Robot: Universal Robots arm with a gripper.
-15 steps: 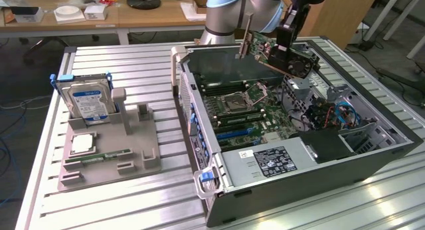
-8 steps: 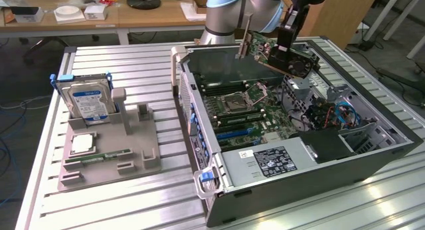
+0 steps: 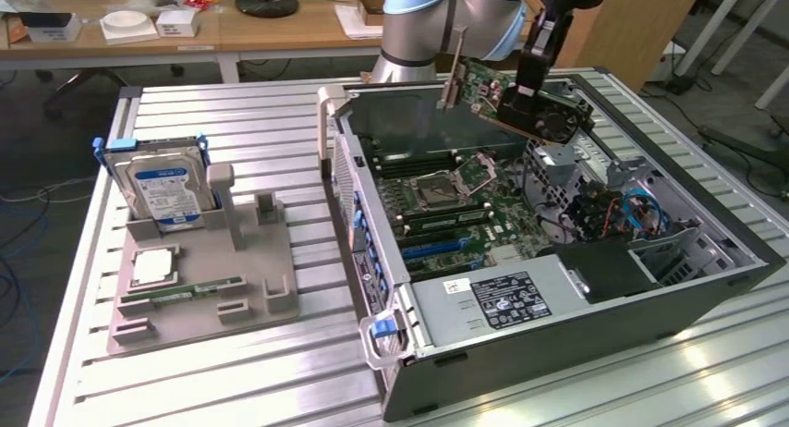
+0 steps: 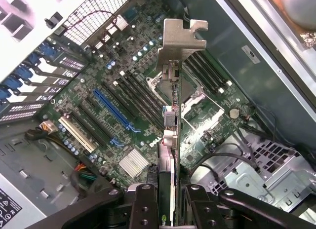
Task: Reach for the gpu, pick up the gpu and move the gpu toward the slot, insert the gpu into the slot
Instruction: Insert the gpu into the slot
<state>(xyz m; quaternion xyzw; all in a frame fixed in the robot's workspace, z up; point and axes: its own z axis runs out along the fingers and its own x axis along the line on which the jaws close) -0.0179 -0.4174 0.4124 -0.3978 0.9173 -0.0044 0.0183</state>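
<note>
The gpu (image 3: pixel 528 108), a green card with a black round fan and a silver end bracket, hangs tilted in the air over the back of the open computer case. My gripper (image 3: pixel 528 87) is shut on it from above. In the wrist view the gpu (image 4: pixel 171 140) shows edge-on between my two black fingers (image 4: pixel 144 205), its bracket pointing away over the motherboard, and my gripper (image 4: pixel 170 209) is clamped on the card's edge. The slot (image 4: pixel 113 109) is a long blue connector on the motherboard, off to one side of the card and well below it. It also shows as the slot (image 3: pixel 434 247) inside the case.
The case's walls (image 3: pixel 579 339) ring the motherboard. A silver processor socket (image 3: pixel 446 187), black memory slots (image 3: pixel 431 219), a power supply (image 3: pixel 493 302) and cables (image 3: pixel 635 214) sit inside. On the exterior view's left, a grey holder (image 3: pixel 210 288) carries a blue-labelled hard drive (image 3: pixel 163 182) and a memory stick (image 3: pixel 185 290).
</note>
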